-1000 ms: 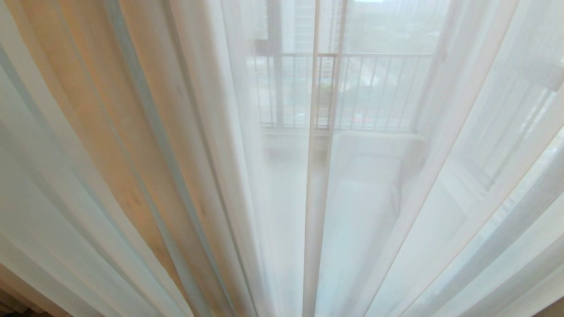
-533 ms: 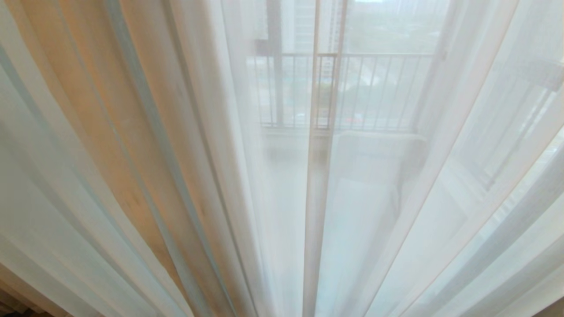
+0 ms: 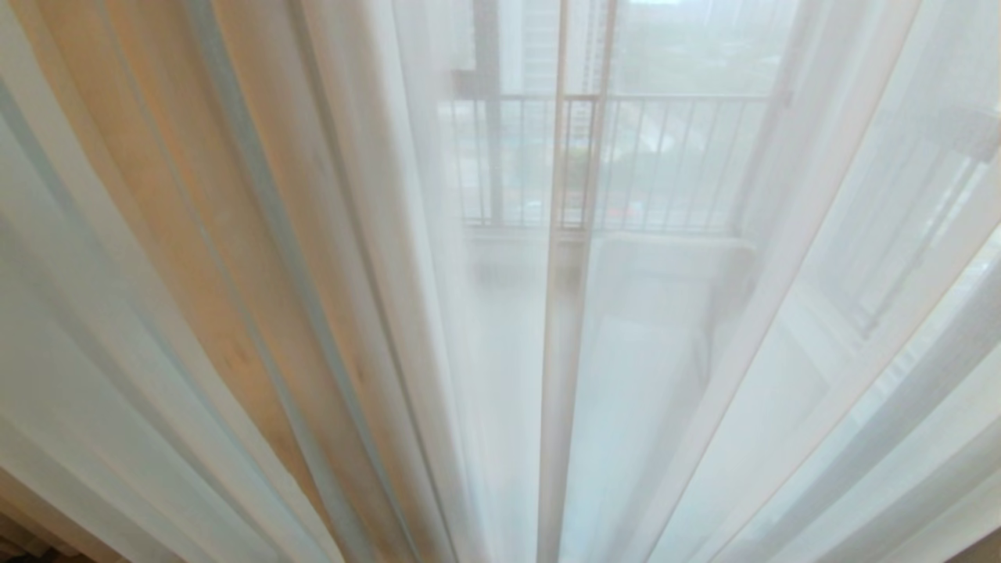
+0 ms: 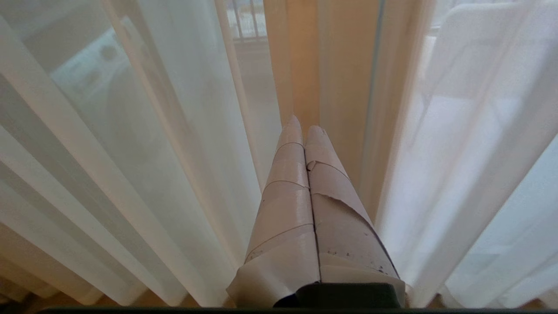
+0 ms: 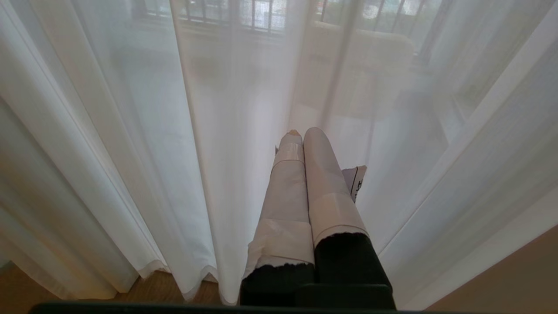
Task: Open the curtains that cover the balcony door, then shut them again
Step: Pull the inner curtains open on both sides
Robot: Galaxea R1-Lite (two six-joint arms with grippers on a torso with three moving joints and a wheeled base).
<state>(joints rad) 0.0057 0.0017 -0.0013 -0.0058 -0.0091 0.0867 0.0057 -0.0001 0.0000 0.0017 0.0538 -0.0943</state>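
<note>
Backdrop: daylight comes through the balcony door (image 3: 583,156), with a barred railing (image 3: 672,98) and pale balcony floor showing beyond the glass.
Curtains: the curtains (image 3: 375,313) hang drawn right across the door in long sheer white folds that reach the wooden floor (image 5: 26,288); 1 hem runs straight down the middle of the head view, likely the seam where 2 panels meet.
Door frame: 1 warm tan upright shows behind the folds on the robot's left.
Left gripper: the left gripper (image 4: 304,126) has its 2 tape-wrapped fingers pressed together on nothing, tips just short of the fabric in front of the tan upright.
Right gripper: the right gripper (image 5: 301,133) is likewise closed and empty, pointing into the folds near the hem.
Reading: both arms sit low and forward, out of the head view, which looks like a ready pose facing the seam.
Progress: opening not yet begun.
Next move: probably part a pair of fingers and pinch the hem to pull sideways.
</note>
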